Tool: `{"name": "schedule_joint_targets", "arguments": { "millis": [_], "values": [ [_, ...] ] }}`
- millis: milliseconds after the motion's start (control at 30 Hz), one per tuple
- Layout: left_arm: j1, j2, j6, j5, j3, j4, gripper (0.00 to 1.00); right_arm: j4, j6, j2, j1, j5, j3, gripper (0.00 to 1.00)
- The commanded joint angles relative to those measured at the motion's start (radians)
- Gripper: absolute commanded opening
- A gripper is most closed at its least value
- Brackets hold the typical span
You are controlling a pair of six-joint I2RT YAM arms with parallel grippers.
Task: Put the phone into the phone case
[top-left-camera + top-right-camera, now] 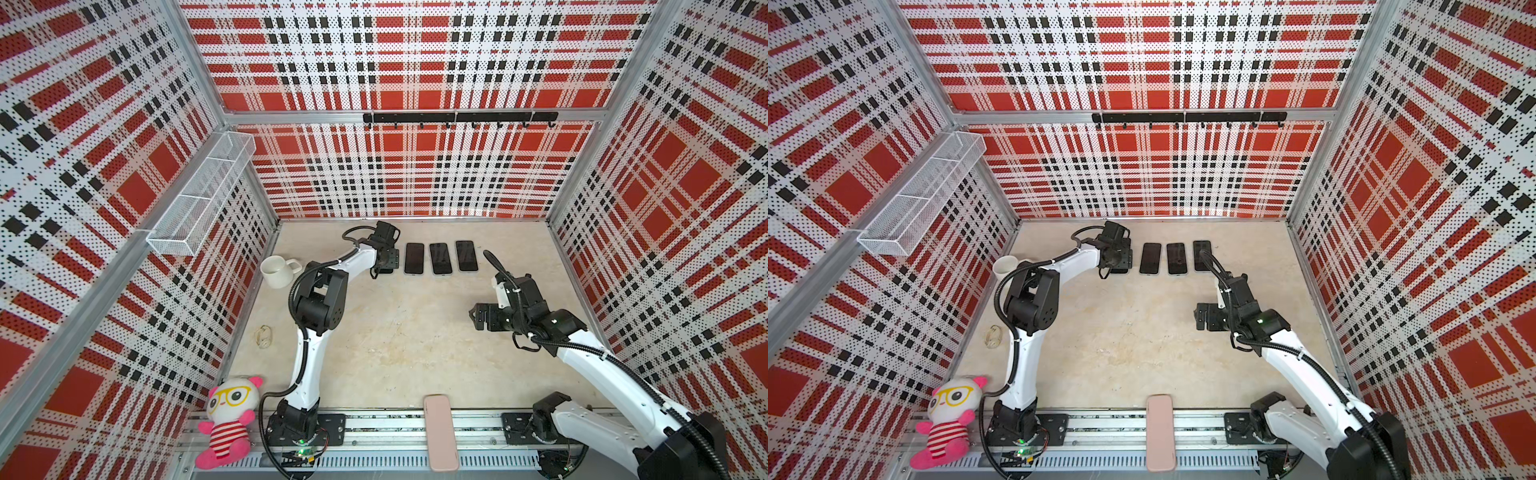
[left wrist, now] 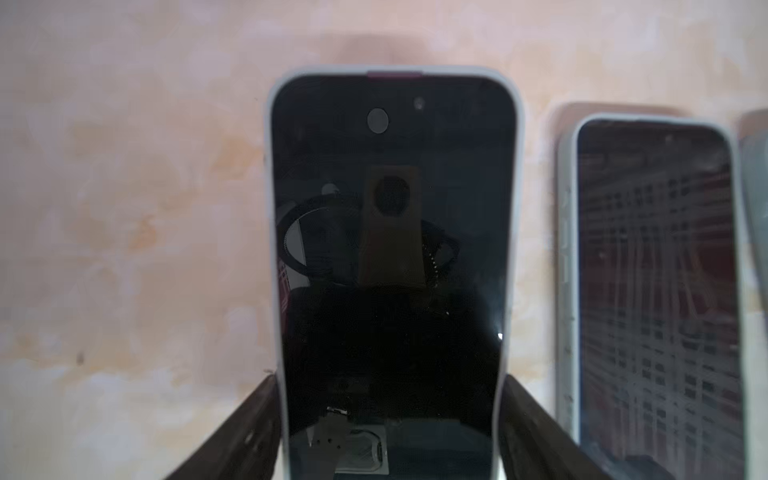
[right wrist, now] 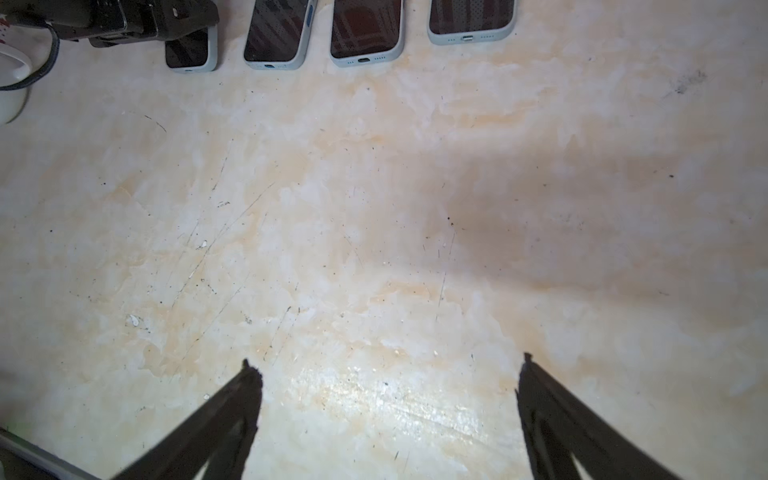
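Observation:
Several dark-screened phones lie in a row at the back of the table. My left gripper is down over the leftmost phone. Its two dark fingers lie against the phone's long pale edges, so it is shut on it. In both top views the gripper hides most of this phone; only its near end shows in the right wrist view. The pink phone case lies across the front rail, far from both grippers. My right gripper hangs open over bare table at the right.
Three more phones lie just right of the held one. A white mug stands at the back left. A small clear object lies by the left wall, and a pink plush toy sits at the front left.

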Motion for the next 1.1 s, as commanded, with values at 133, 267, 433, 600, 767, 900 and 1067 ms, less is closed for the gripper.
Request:
{"name": "schedule_joint_targets", "arguments": {
  "millis": [133,267,433,600,767,900,1067],
  "values": [
    [0.004,-0.008,0.05,0.006,0.015,-0.017,0.85,-0.017,0.0,-0.008,-0.011,0.011,0.005,0.98],
    [0.01,-0.095,0.067,-0.02,-0.019,0.005,0.99,-0.015,-0.008,-0.016,-0.012,0.019,0.014,0.98],
    [0.015,-0.281,0.06,-0.098,-0.15,0.04,0.98,0.002,-0.046,0.009,-0.012,0.064,0.04,0.99],
    [0.02,-0.62,0.024,-0.264,-0.528,0.231,0.98,0.074,-0.075,0.019,-0.023,0.255,0.054,1.0],
    [0.078,-0.924,-0.008,-0.378,-0.84,0.384,0.98,0.219,-0.083,0.003,-0.032,0.503,-0.026,1.0],
    [0.164,-1.134,-0.02,-0.422,-1.093,0.584,0.98,0.497,-0.148,-0.053,-0.041,0.641,-0.192,1.0],
    [0.256,-1.261,0.003,-0.454,-1.348,0.895,0.98,0.767,-0.223,-0.041,-0.081,0.645,-0.332,1.0]
  ]
}}
